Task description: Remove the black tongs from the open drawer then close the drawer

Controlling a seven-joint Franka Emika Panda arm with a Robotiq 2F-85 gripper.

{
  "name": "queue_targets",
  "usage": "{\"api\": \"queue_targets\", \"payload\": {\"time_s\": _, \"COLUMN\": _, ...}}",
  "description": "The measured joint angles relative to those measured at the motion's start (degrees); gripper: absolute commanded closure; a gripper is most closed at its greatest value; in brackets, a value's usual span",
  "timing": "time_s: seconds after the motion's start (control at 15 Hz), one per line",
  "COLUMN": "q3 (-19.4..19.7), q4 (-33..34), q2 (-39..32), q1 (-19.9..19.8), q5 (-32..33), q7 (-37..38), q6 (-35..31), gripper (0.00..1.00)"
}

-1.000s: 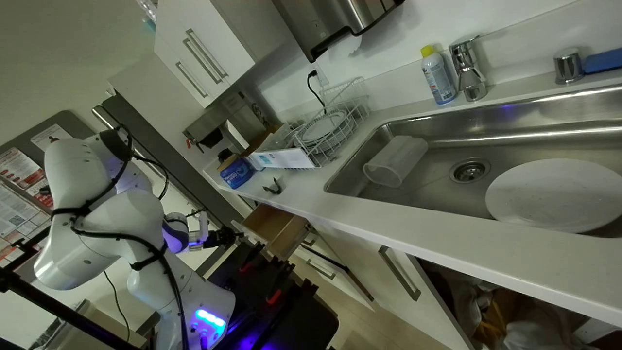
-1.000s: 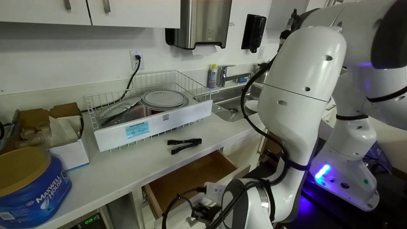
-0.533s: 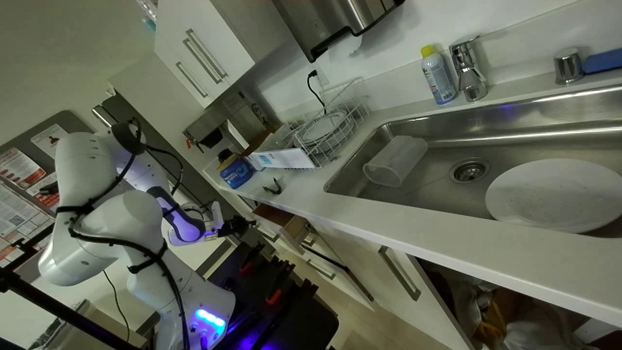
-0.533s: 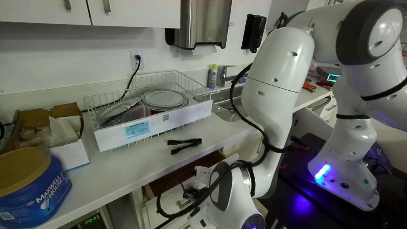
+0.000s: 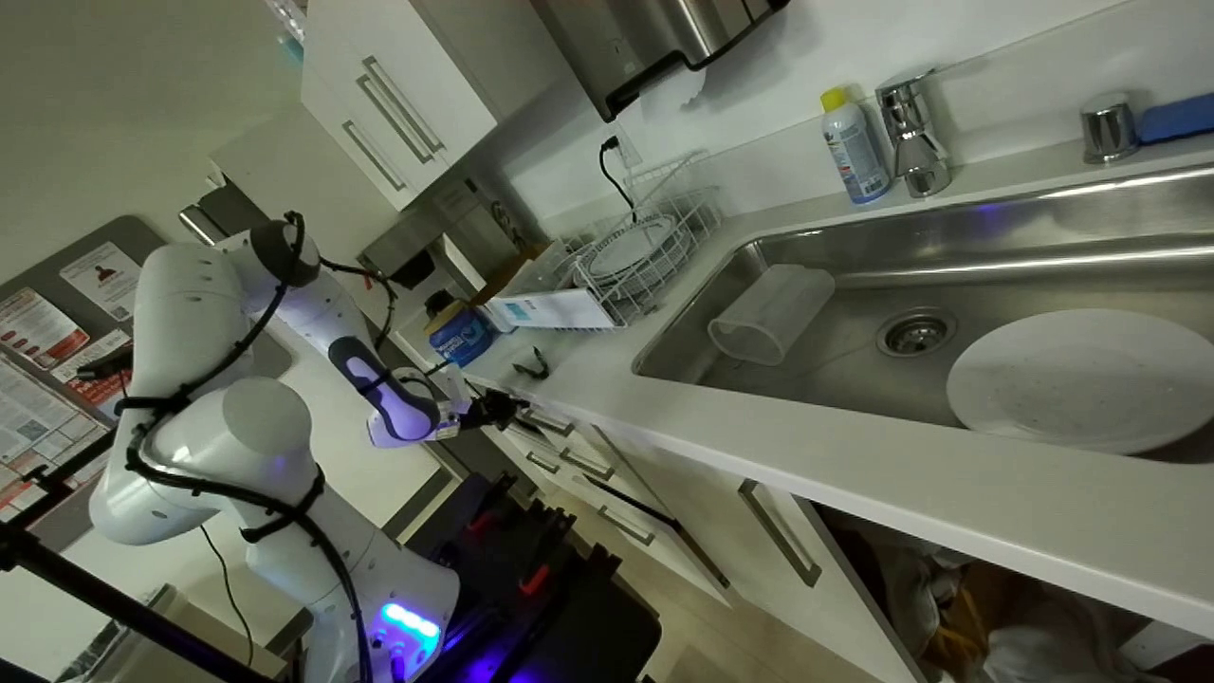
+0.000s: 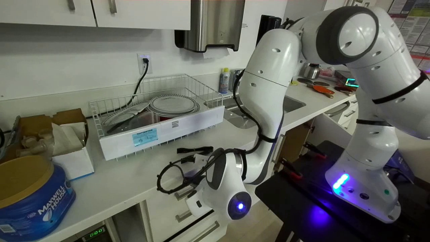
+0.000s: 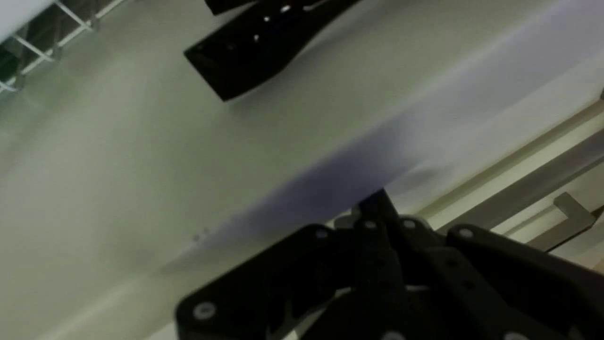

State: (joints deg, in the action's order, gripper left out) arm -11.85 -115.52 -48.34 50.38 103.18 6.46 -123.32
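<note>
The black tongs (image 5: 531,364) lie on the white countertop; they also show in an exterior view (image 6: 195,150), partly behind the robot's hand. In the wrist view the tongs (image 7: 264,47) are at the top, apart from my gripper. The drawer (image 6: 164,200) is flush under the counter edge, its wooden inside hidden; its slim bar handle (image 5: 547,424) shows. My gripper (image 5: 517,408) is at the counter's front edge by the drawer's top. In the wrist view my gripper (image 7: 375,203) has its fingers together with nothing between them. Whether it touches the drawer front cannot be told.
A white dish rack (image 6: 161,134) with plates, a cardboard box (image 6: 74,161) and a blue coffee tub (image 6: 37,201) stand on the counter. The steel sink (image 5: 854,379) lies along the counter. A cupboard door (image 5: 787,531) below the sink stands ajar.
The drawer has slid in from open to flush under the counter. My gripper has moved with it, toward and up to the counter edge. The tongs have stayed in place.
</note>
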Motion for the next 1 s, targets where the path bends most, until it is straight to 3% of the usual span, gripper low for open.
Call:
{"api": "queue_targets", "payload": {"time_s": 0.27, "q3": -6.33, "q4": 1.02, "q2": 0.96, "q1": -3.16, "q5": -3.41, "q7": -4.77, "q6": 0.03, "gripper": 1.0}}
{"api": "queue_targets", "payload": {"time_s": 0.4, "q3": -10.66, "q4": 0.42, "q2": 3.39, "q1": -3.38, "q5": -10.66, "q7": -10.4, "q6": 1.07, "gripper": 1.0}}
{"api": "queue_targets", "payload": {"time_s": 0.67, "q3": -18.55, "q4": -1.8, "q2": 11.12, "q1": -2.23, "q5": -28.15, "q7": -20.48, "q6": 10.45, "gripper": 1.0}}
{"api": "queue_targets", "payload": {"time_s": 1.0, "q3": -22.72, "q4": -3.4, "q2": 20.81, "q1": 0.91, "q5": -40.1, "q7": -24.49, "q6": 19.83, "gripper": 1.0}}
